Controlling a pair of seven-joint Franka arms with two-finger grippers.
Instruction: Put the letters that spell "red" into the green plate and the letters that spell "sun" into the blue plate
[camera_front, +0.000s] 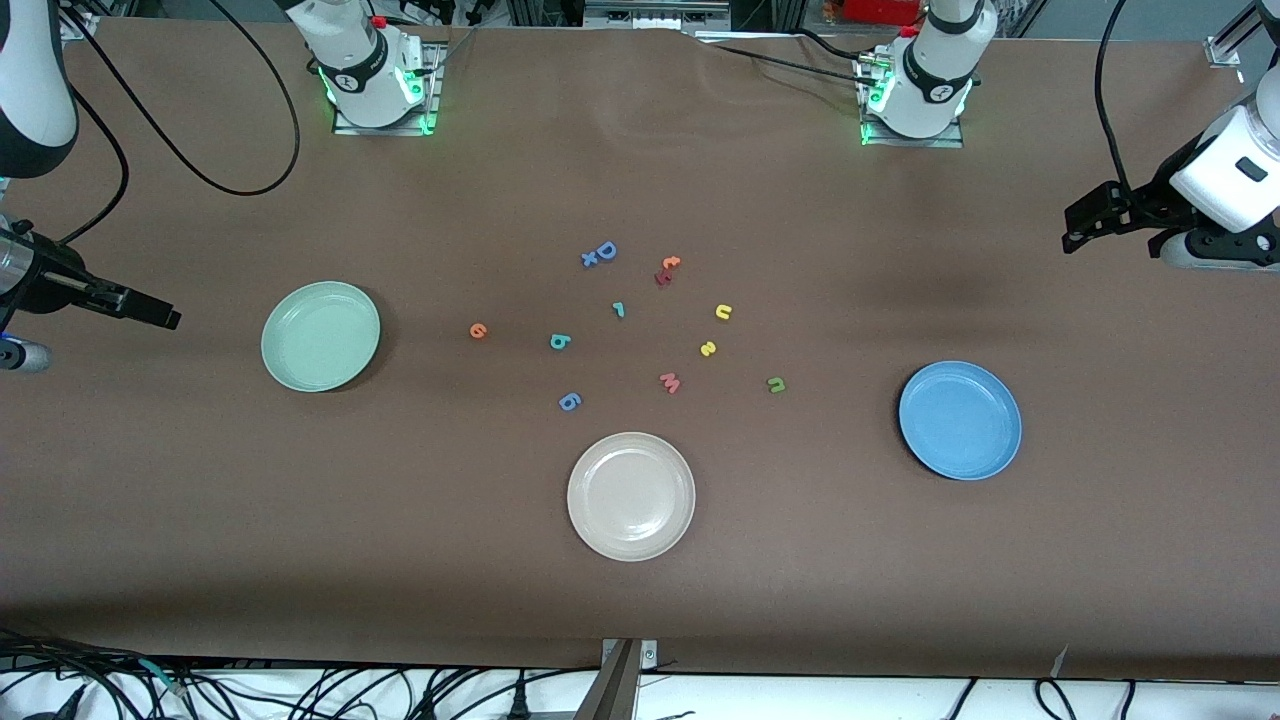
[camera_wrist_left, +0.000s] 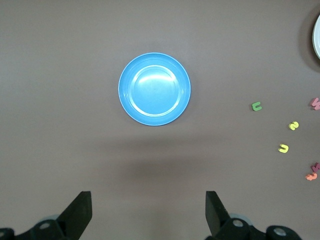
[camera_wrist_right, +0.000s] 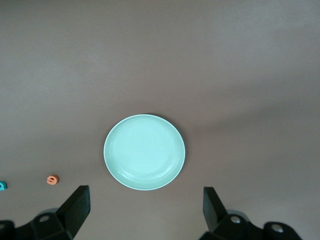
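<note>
The pale green plate (camera_front: 320, 336) (camera_wrist_right: 144, 152) lies empty toward the right arm's end of the table. The blue plate (camera_front: 960, 420) (camera_wrist_left: 154, 89) lies empty toward the left arm's end. Between them the small foam letters are scattered: orange e (camera_front: 478, 330) (camera_wrist_right: 51, 179), teal r (camera_front: 618, 309), teal d (camera_front: 559, 342), yellow u (camera_front: 724, 312) (camera_wrist_left: 283, 148), yellow s (camera_front: 707, 348) (camera_wrist_left: 294, 126), green n (camera_front: 776, 384) (camera_wrist_left: 257, 106). My right gripper (camera_front: 160, 312) (camera_wrist_right: 145, 207) hangs open over bare table beside the green plate. My left gripper (camera_front: 1068, 228) (camera_wrist_left: 149, 210) hangs open over bare table near the blue plate. Neither holds anything.
A cream-white plate (camera_front: 631, 496) lies nearer the front camera than the letters. Other letters lie among them: a pink w (camera_front: 670, 382), a periwinkle 6 shape (camera_front: 569, 401), a blue capital D (camera_front: 603, 253), an orange and red pair (camera_front: 666, 269). Cables run along the table's edges.
</note>
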